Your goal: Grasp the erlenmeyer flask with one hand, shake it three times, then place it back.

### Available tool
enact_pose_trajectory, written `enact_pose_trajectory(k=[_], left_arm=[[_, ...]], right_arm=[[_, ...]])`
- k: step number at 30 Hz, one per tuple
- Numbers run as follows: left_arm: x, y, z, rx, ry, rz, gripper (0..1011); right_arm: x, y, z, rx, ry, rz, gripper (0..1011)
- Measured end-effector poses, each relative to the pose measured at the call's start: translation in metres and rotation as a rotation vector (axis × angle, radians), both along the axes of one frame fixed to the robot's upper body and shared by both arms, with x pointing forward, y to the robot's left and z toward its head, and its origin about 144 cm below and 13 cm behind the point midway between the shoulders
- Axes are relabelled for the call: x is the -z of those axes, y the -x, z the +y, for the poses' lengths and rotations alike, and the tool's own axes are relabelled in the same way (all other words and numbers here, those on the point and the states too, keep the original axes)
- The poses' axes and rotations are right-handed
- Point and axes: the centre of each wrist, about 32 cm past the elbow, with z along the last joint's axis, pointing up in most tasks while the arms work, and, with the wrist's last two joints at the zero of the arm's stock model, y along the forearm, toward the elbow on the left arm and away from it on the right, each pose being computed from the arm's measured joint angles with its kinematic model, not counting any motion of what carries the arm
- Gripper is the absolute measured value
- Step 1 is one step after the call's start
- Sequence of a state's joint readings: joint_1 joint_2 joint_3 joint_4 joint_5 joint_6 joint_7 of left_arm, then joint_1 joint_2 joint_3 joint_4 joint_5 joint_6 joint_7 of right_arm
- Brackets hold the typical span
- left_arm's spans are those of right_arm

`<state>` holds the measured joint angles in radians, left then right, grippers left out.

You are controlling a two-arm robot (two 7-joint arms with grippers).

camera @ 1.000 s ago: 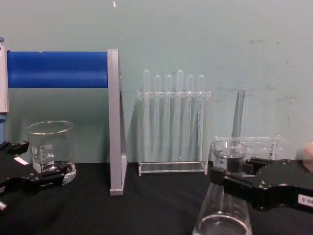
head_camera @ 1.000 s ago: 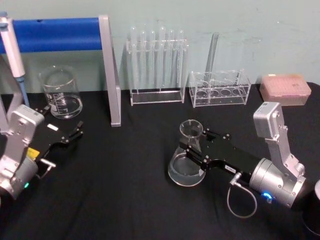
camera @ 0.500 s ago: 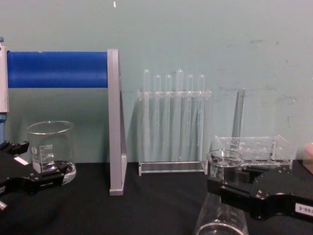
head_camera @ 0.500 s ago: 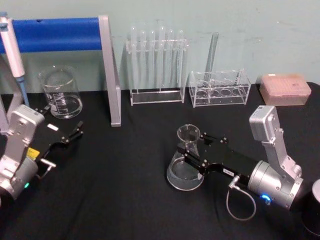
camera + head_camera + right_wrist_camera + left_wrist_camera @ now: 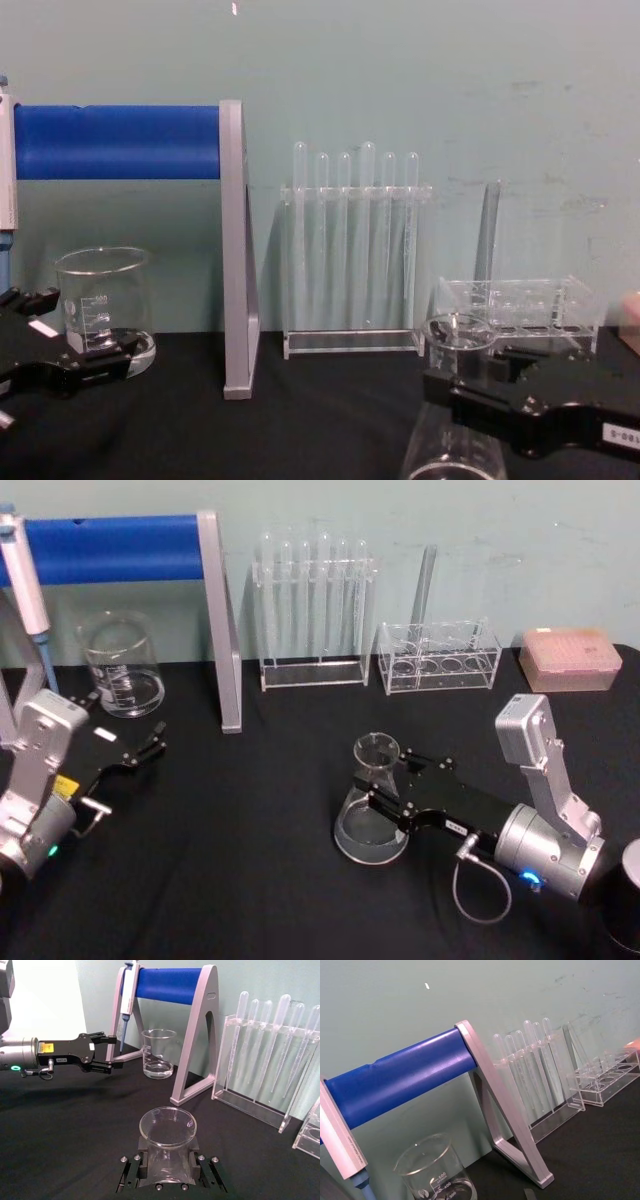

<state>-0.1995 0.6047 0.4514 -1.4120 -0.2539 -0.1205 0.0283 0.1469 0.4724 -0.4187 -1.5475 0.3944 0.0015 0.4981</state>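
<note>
The clear glass conical erlenmeyer flask is sitting right of centre on the black cloth-covered surface, well in front of the clear plastic test tube racks. Whether its wide base is touching the cloth or hanging just above it cannot be told. The right arm's black boxy end effector is clamping the narrow neck from both sides, just below the flared rim. The wrist view is showing its jaws pressing against the glass.

The flask is likely to be stiff, smooth and brittle, light overall but bottom-heavy, with what looks like a little clear liquid pooled low. The neck is the sensible place to hold it, since the flare above is guarding against slipping. The squeeze needs to be firm yet gentle.

Its long axis is running roughly vertical, with the mouth opening upward and the base facing down.

The left arm's black end effector is idling with jaws apart near the straight-walled graduated glass beaker.
</note>
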Motion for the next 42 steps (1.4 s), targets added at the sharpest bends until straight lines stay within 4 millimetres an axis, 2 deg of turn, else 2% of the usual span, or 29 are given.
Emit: enact_pose_trajectory(k=[42], left_arm=[[0.0000,0.0000,0.0000,0.000,0.000,0.000,1001]], right_arm=[[0.0016,0.0029,-0.0023,0.030,0.002,0.025,449]])
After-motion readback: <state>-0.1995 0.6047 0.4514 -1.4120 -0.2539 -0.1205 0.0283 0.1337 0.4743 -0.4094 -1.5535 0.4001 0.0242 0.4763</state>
